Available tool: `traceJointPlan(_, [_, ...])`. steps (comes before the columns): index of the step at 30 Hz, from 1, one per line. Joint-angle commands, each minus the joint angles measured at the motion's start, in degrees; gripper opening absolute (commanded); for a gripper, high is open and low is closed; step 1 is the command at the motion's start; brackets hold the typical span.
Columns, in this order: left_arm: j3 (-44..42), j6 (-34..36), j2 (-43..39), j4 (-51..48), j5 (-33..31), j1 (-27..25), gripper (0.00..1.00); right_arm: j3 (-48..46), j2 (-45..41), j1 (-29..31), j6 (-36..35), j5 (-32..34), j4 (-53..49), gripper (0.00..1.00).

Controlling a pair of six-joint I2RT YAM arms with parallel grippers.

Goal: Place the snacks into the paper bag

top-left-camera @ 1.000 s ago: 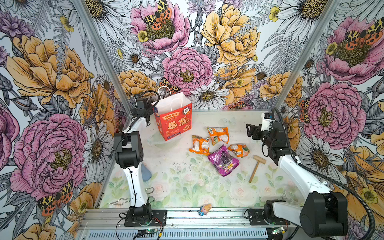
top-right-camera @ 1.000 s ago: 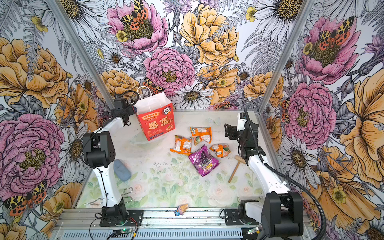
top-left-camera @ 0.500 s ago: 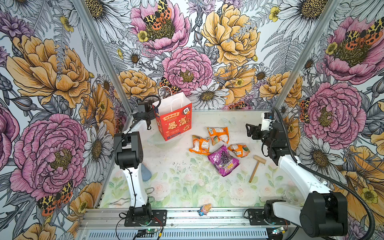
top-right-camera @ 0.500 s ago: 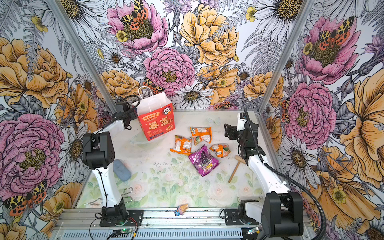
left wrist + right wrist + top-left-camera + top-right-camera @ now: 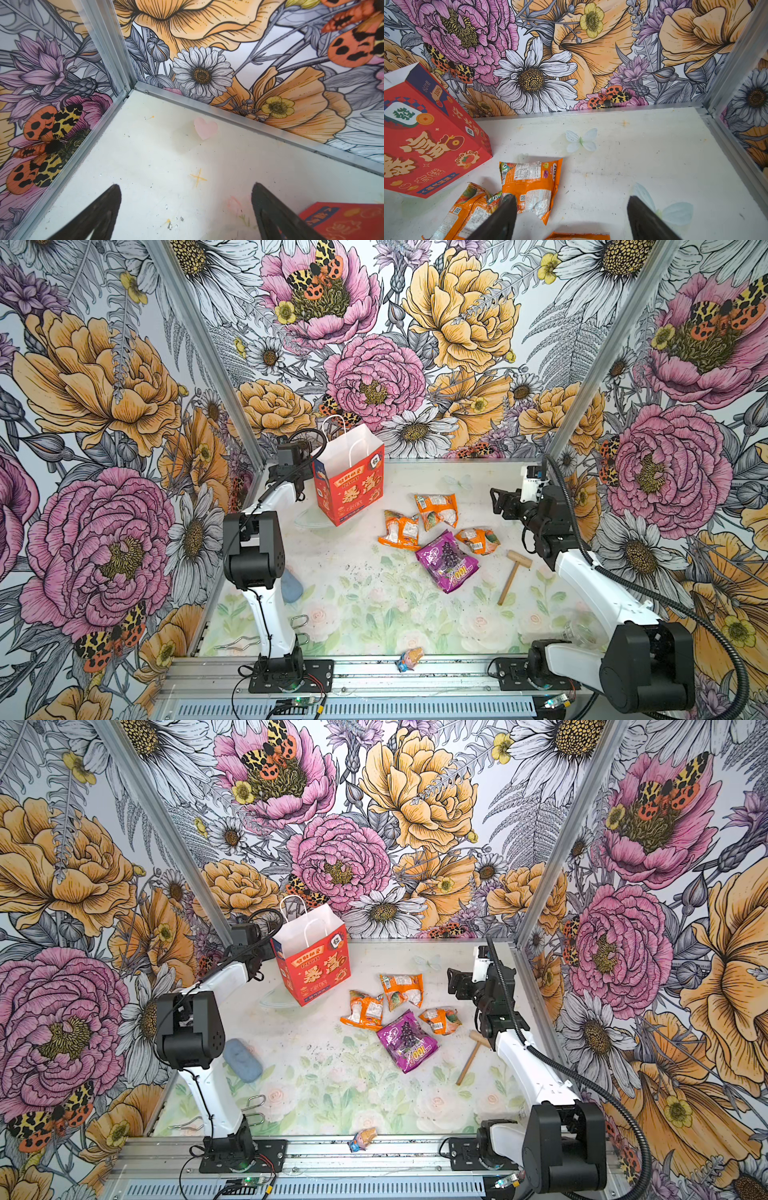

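Tabletop (image 5: 145, 166) w/ pink heart (image 5: 205, 128), left wrist view only; left hand (image 5: 186, 185) & right hand (image 5: 571, 197) released

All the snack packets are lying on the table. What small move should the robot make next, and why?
Probably the right hand should dip forward and down onto the nearest orange packet. That hand hangs open and empty close to it, while the red bag stands upright with its mouth open, ready to receive it.
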Motion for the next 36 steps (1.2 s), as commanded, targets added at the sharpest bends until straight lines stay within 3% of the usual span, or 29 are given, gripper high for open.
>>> traceJointPlan(1, [-2.1, 0.7, -2.6, -1.8, 0.7, -0.9, 0.99, -0.8, -0.3, 0.5, 0.1, 0.2, 1.6, 0.85])
traceJointPlan(11, [-4.6, 2.0, -4.5, -5.7, -5.2, -3.7, 0.99, -0.4, -0.1, 0.5, 0.2, -0.3, 1.5, 0.85])
traceJointPlan(28, [-12.6, -1.5, -12.6, -7.9, -1.4, -5.1, 0.99, 3.8, 2.7, 0.8, 0.5, -2.5, -2.4, 0.85])
traceJointPlan(36, [-13.3, -1.7, -13.8, -9.7, -0.7, -5.4, 0.99, 7.3, 6.3, 1.5, 0.6, -8.4, -5.5, 0.85])
